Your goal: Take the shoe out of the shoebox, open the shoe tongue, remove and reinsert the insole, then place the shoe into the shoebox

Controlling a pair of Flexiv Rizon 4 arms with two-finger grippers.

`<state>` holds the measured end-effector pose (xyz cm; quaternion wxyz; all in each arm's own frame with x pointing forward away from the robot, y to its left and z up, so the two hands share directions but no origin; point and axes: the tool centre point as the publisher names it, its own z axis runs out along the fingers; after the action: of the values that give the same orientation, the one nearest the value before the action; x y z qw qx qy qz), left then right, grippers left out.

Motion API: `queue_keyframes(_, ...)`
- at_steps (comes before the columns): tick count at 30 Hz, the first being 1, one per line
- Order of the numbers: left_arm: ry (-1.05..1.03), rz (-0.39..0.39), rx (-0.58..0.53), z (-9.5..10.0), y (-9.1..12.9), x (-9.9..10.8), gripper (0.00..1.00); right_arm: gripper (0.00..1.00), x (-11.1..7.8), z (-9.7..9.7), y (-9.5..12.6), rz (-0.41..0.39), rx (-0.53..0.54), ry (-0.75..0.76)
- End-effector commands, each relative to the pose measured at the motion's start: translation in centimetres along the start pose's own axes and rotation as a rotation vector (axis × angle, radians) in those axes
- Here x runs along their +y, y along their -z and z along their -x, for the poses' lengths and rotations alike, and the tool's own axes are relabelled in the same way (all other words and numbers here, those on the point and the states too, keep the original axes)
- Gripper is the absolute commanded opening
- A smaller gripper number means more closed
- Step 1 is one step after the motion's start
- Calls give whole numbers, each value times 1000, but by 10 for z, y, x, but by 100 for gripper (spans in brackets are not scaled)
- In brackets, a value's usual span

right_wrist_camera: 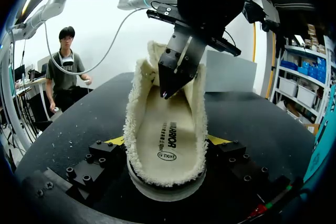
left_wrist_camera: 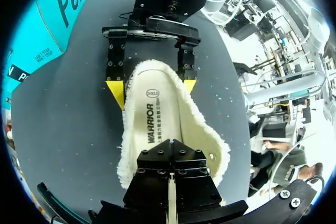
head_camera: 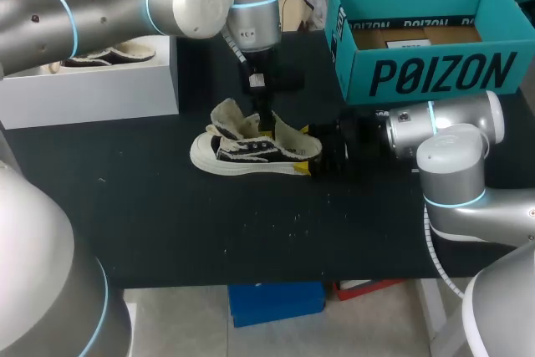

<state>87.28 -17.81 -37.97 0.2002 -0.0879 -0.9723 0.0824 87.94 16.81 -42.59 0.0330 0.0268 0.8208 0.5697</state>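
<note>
Two yellow tips of the right gripper [right_wrist_camera: 167, 141] pinch the shoe [head_camera: 244, 155] by its heel, one on each side against the fleecy collar. Both wrist views show this, while the head view shows only the near tip clearly. The shoe stands on its sole in the middle of the table [head_camera: 251, 240], toe towards my left, outside the shoebox. Its insole [left_wrist_camera: 152, 124] lies inside and shows only in the wrist views. Further along, the left gripper [right_wrist_camera: 167, 90] hangs from above into the shoe's opening, fingers pressed together, tips at the insole's toe end. Whether they nip anything I cannot tell. Beyond, the head view shows the teal shoebox [head_camera: 435, 73], open, at far right. A white box [head_camera: 92, 94] holding a second shoe [head_camera: 109, 54] stands at far left.
</note>
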Motion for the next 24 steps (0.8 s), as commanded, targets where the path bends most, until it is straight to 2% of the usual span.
queue_keyframes(1, -9, -13, -2, 0, -15, 2, 0, 0, -2, 1, -1, -1, -1, -1)
queue_keyframes(8, -20, -23, -8, -7, -28, 5, 0, 0, -2, 1, -1, -1, -1, -1)
queue_keyframes(16, -15, -18, -16, -6, -34, 8, 0, 0, -2, 1, -1, -1, -1, -1)
queue_keyframes(24, -18, -21, -15, -7, -44, 3, 0, 0, -2, 1, -1, -1, -1, -1)
